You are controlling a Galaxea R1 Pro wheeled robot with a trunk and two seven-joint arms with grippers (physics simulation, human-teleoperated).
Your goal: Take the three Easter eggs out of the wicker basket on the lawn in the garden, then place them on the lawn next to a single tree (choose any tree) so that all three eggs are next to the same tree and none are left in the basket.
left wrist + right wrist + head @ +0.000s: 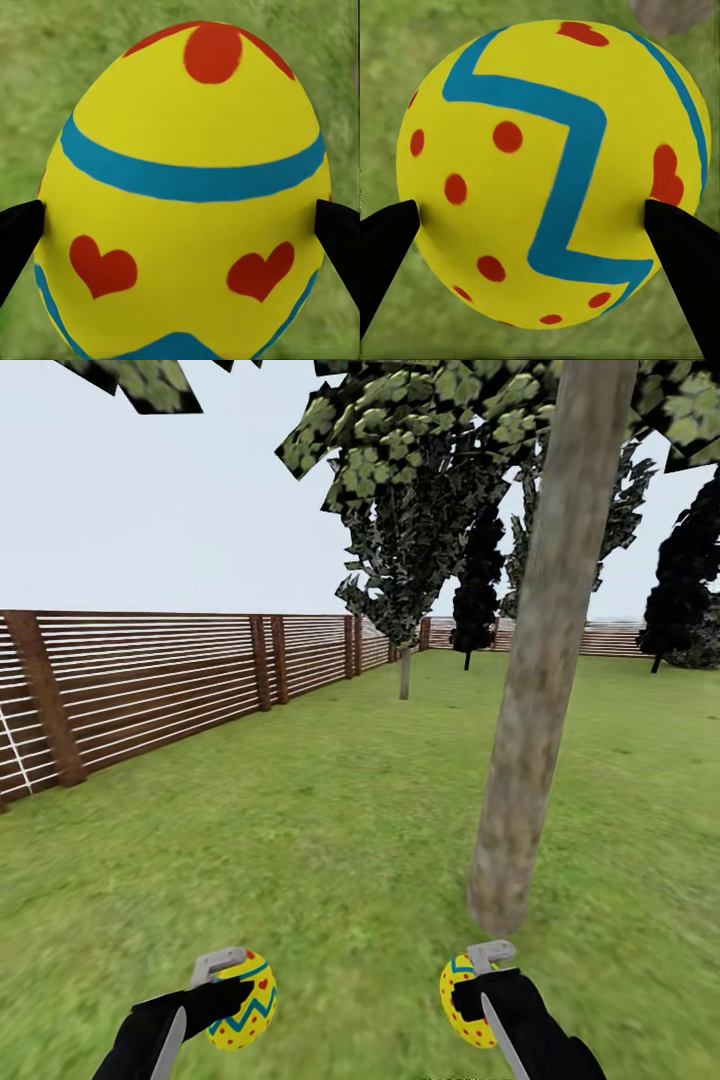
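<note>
Nearest to us, both grippers are raised low over the lawn (pixel 330 840), each closed on an Easter egg. Our left gripper (pixel 232 990) clamps a yellow egg (pixel 243 1000) with red hearts and blue-teal bands; in the left wrist view this left egg (pixel 184 195) sits between the two black fingertips (pixel 19 244), which press on its opposite sides, grass blurred behind it. Our right gripper (pixel 478 985) holds a second egg (pixel 465 1000), yellow with red dots and a blue-teal zigzag; in the right wrist view that right egg (pixel 555 172) is pinched the same way between the dark fingers (pixel 682 262), and a grey patch at the picture's edge seems to be the trunk's foot.

Just beyond the right gripper, slightly to its right, stands the tree (pixel 545 660), its pale grey-brown trunk leaning a little and meeting the grass near that egg. Leaves hang across the top of the head view.

Farther off, a smaller tree (pixel 405 560) grows near the middle, with dark cone-shaped trees (pixel 475 585) behind it and on the far right. A brown slatted fence (pixel 150 680) runs along the left side and closes the far end of the garden.
</note>
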